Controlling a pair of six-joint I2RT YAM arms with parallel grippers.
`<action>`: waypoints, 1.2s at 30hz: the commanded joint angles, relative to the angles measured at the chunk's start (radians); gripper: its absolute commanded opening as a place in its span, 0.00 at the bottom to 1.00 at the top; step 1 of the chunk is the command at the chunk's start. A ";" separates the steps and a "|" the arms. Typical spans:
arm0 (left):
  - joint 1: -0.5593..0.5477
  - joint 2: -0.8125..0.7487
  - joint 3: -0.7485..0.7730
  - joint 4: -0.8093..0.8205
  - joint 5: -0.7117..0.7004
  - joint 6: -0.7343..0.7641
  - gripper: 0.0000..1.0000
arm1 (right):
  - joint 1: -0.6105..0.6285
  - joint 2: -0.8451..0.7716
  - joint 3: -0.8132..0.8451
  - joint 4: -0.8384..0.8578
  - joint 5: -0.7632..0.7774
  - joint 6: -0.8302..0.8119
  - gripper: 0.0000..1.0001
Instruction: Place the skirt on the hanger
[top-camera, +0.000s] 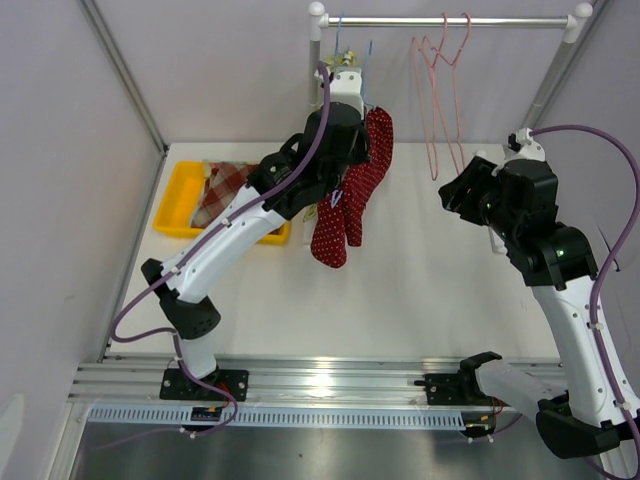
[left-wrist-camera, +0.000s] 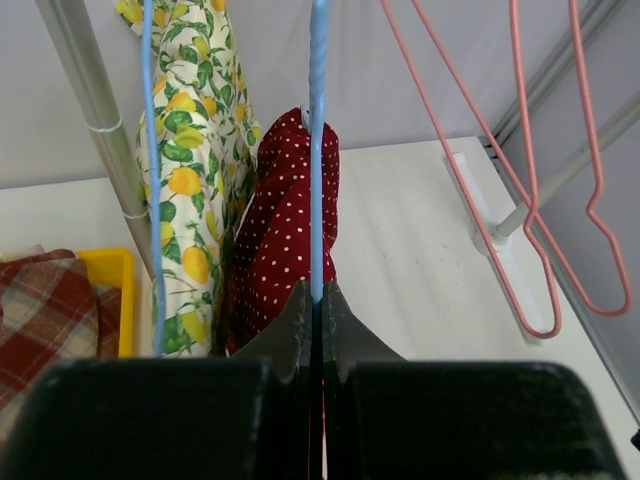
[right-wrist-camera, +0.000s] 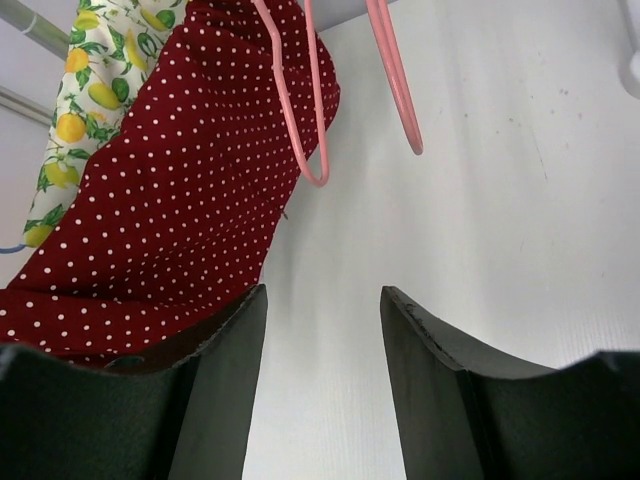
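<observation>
One risk: left tool (left-wrist-camera: 312, 297) pinches the blue hanger (left-wrist-camera: 317, 150) (right tool (right-wrist-camera: 322, 297) gapes, empty). Jolts could shed the skirt (left-wrist-camera: 285, 220).

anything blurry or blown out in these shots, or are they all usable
Top external: even, soft light, no glare on the table, everything sharp. Left wrist: the left gripper is a dark, soft mass up close, while the blue hanger and skirt are crisp. Right wrist: right gripper dark, dots sharp.
</observation>
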 joint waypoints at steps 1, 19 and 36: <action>0.001 -0.057 -0.022 0.127 0.052 -0.001 0.00 | -0.009 -0.010 0.044 0.011 -0.021 -0.030 0.56; 0.024 -0.030 -0.006 0.410 0.028 0.135 0.00 | -0.021 -0.011 0.050 0.008 -0.001 -0.062 0.55; 0.207 0.145 0.157 0.352 0.353 0.049 0.00 | -0.027 0.000 0.027 0.020 -0.005 -0.069 0.55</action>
